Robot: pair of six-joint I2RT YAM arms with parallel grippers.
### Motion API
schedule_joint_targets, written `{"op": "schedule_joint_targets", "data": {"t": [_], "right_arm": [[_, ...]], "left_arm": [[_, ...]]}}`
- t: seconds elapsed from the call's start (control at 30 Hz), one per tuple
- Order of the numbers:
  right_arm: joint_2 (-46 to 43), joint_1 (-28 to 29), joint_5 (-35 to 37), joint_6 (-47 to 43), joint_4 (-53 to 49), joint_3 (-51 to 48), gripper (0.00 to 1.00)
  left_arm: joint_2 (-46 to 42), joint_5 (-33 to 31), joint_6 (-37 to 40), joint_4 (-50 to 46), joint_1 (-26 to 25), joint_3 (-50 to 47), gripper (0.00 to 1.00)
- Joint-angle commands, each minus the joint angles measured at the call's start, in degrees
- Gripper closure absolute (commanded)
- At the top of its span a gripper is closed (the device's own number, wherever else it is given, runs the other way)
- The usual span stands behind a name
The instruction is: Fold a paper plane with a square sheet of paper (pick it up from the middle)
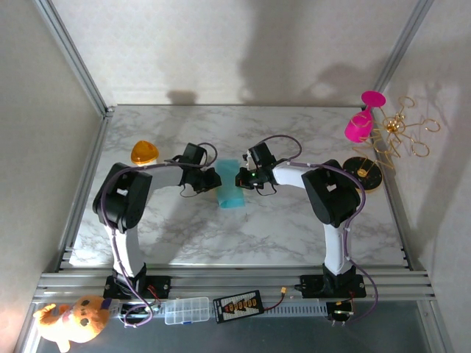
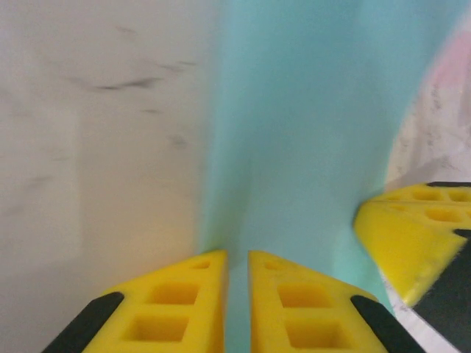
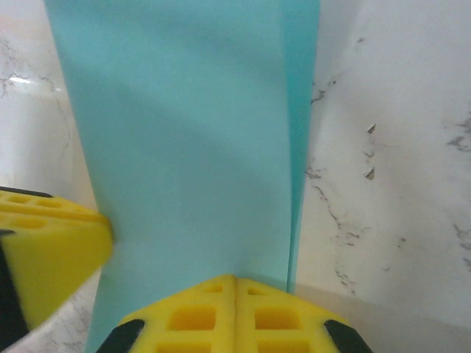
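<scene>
Near the centre of the tabletop (image 1: 294, 228), the folded sheet of paper (image 1: 231, 195) was flanked at 9 o'clock by the slightly open left end effector (image 1: 214, 181) and pinched from 3 o'clock by the right end effector (image 1: 241, 179), probably to steady that edge for creasing.

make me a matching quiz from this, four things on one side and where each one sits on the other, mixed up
Things:
1 sheet of paper
2 orange dome
3 pink cup
4 plush toy

Places:
a far right corner of the table
b off the table, near left corner
c middle of the table
d left side of the table

Pairs: 1-c; 2-d; 3-a; 4-b
</scene>
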Motion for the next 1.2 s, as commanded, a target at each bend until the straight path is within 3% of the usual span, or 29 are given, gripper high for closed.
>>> {"op": "schedule_joint_targets", "data": {"t": [0.0, 0.23, 0.47, 0.77, 1.0, 1.17], "right_arm": [[9.57, -0.17, 17.17, -0.58, -13.92, -5.92, 1.0], [9.51, 0.31, 17.28, -0.13, -13.88, -6.0, 1.0], [9.56, 0.27, 17.31, 0.22, -13.83, -6.24, 1.0], [10.07, 0.28, 17.68, 0.43, -14.02, -6.13, 1.0], [10.43, 0.27, 17.39, 0.75, -13.92, -5.67, 1.0], [10.76, 0.32, 17.61, 0.66, -13.82, -5.67, 1.0]], "left_arm": [[-4.81, -2.02, 1.05, -4.88, 0.91, -0.73, 0.85], [-6.13, 2.07, -7.7, 6.53, -2.93, -4.83, 0.85], [-1.66, 1.75, -9.57, 9.27, -5.29, -6.19, 0.86], [-1.69, -0.67, -6.6, 5.63, -5.24, -11.38, 0.86], [-6.74, -1.82, -6.52, 4.04, -5.24, -17.44, 0.86], [-11.66, -5.54, -5.54, -1.88, -4.59, -16.06, 0.86]]}}
